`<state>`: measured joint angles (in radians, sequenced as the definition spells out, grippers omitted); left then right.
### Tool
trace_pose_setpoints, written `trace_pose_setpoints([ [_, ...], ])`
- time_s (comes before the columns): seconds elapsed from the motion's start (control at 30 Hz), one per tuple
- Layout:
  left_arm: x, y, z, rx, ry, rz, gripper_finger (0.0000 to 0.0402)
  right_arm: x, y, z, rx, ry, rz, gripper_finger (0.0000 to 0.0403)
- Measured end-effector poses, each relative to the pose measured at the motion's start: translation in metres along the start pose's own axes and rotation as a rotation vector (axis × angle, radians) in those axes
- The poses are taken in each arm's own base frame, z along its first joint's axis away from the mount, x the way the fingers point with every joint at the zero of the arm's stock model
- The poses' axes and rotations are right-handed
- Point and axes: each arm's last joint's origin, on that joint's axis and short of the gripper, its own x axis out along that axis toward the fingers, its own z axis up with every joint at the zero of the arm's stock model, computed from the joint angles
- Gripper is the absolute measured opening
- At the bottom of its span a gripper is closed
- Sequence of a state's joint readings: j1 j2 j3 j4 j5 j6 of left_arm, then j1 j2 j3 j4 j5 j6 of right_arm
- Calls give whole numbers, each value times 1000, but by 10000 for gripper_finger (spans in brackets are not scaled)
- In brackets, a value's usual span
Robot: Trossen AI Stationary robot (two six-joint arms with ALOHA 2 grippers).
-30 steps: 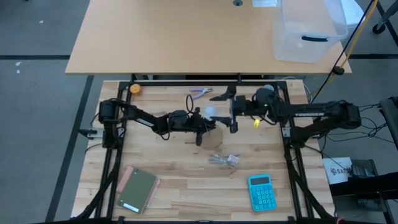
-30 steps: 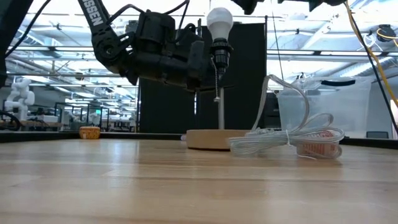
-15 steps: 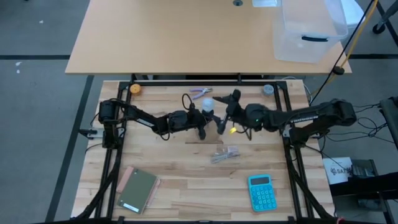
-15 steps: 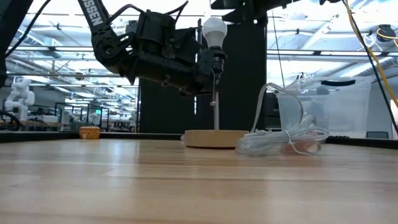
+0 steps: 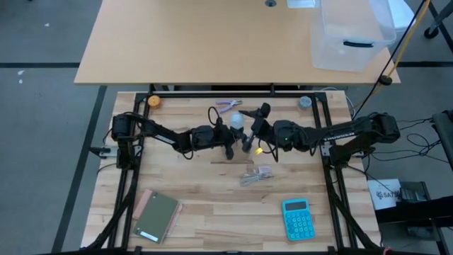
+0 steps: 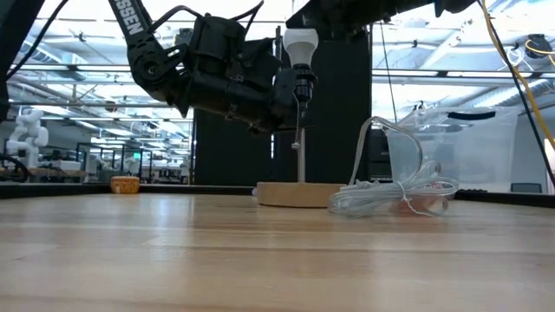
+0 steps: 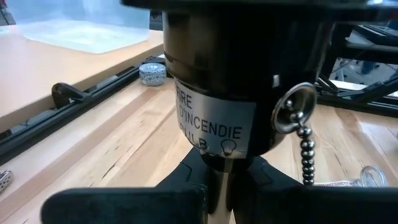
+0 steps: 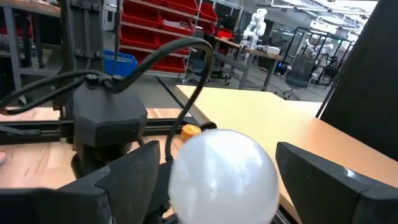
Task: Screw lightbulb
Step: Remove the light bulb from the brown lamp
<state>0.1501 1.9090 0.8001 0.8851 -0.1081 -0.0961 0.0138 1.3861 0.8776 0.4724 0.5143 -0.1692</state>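
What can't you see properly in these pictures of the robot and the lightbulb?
- Low view: the top of the lightbulb is covered by the right hand, so no telling whether the fingers touch it.
- Left wrist view: the socket fills the picture; its top is cut off and the bulb is out of sight.
- High view: the lamp's wooden base is hidden under both arms.
- Right wrist view: the bulb's screw end is cut off.

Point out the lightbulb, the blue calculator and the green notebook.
lightbulb (image 8: 222,174): right wrist view, middle of the white globe.
blue calculator (image 5: 298,218): high view, its keypad.
green notebook (image 5: 157,216): high view, centre of its cover.
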Motion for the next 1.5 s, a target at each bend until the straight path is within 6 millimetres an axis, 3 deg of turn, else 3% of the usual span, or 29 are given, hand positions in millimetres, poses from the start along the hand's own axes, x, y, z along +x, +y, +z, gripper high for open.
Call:
trace_pose_setpoints([
  [0.37, 0, -1, -2, 27, 23, -87, 31, 9, -13, -6, -137, -7, 183, 260],
  [0.6, 0, -1, -2, 33, 28, -117, 31, 14, -26, -7, -183, -30, 294, 265],
  [1.0, -1, -4, -2, 53, 45, -342, 31, 17, -59, -11, -175, -84, 572, 267],
  [1.2, -1, -3, -2, 44, 45, -331, 31, 12, -65, -5, -111, -72, 543, 286],
  [1.5, -1, -1, -1, 41, 42, -321, 31, -9, -64, 22, -29, -161, 495, 337],
])
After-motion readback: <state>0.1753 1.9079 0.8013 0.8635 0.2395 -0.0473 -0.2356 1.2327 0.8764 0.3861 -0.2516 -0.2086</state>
